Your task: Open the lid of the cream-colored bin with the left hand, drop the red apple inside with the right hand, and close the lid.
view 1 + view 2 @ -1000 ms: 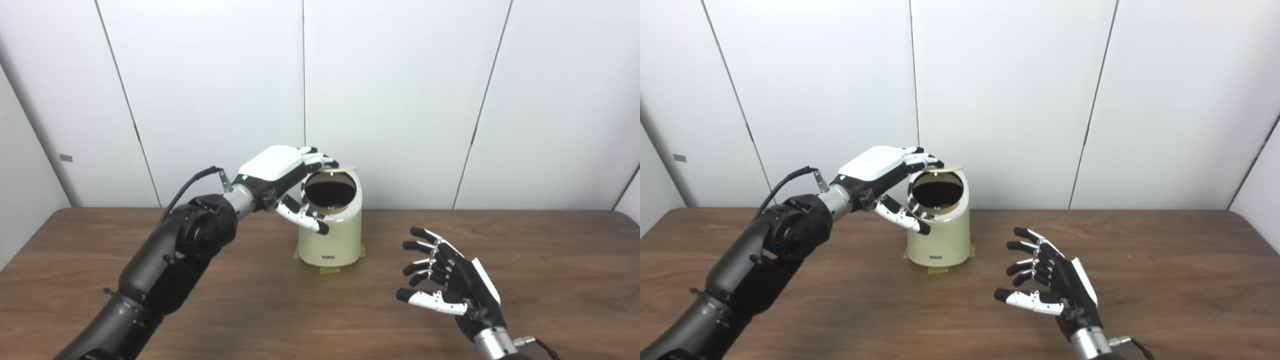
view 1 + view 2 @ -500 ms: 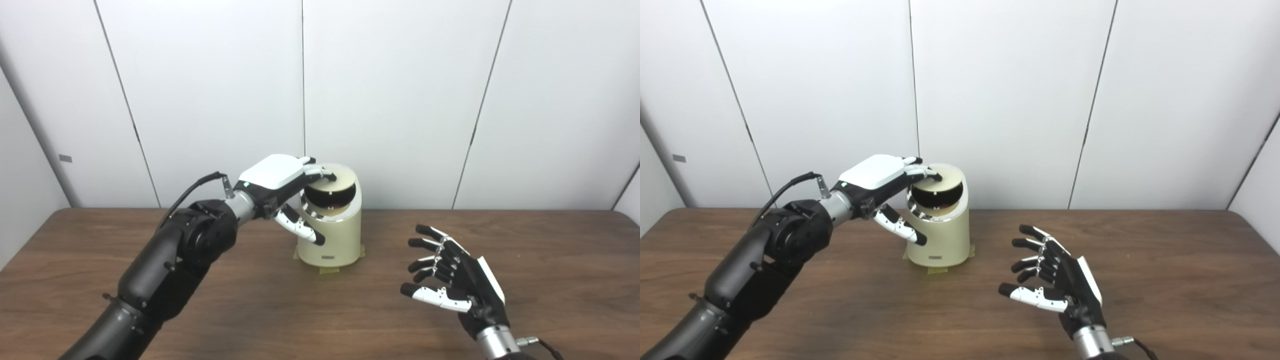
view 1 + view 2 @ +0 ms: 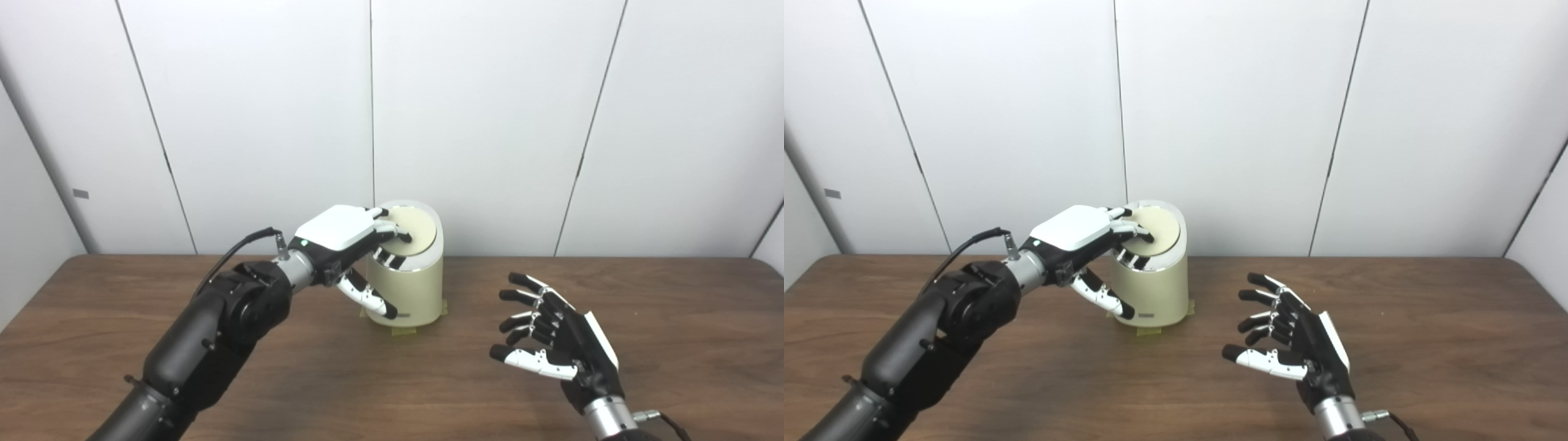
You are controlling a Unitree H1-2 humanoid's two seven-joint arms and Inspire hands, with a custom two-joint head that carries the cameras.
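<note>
Cream-coloured plastic forms the bin [image 3: 409, 288], which stands at the far centre of the wooden worktop [image 3: 674, 318] on strips of tape. Its round lid [image 3: 415, 223] lies almost flat in the sloped opening, with a thin dark line showing along its right and near right edge. Your left hand [image 3: 343, 236] rests over the left rim; its fingertips [image 3: 401, 231] press on the lid surface, the thumb hangs down the near left wall, and the hand grips nothing. Your right hand [image 3: 1295, 340] hovers well to the right and nearer, fingers spread and empty. The red apple is not visible now; judge it to be inside the bin, under the lid. Risk points: the lower fingers sit near the lid's left edge, so a further push could pinch them between lid and chrome rim and leave the lid ajar. Sideways force from the thumb could shift or tip the bin off its tape. A fast withdrawal could catch the lid edge and reopen it. Compared with one second ago, the lid has swung from fully raised, with the dark interior exposed, to nearly seated, and the left hand has followed it down. The right hand has barely changed.
</note>
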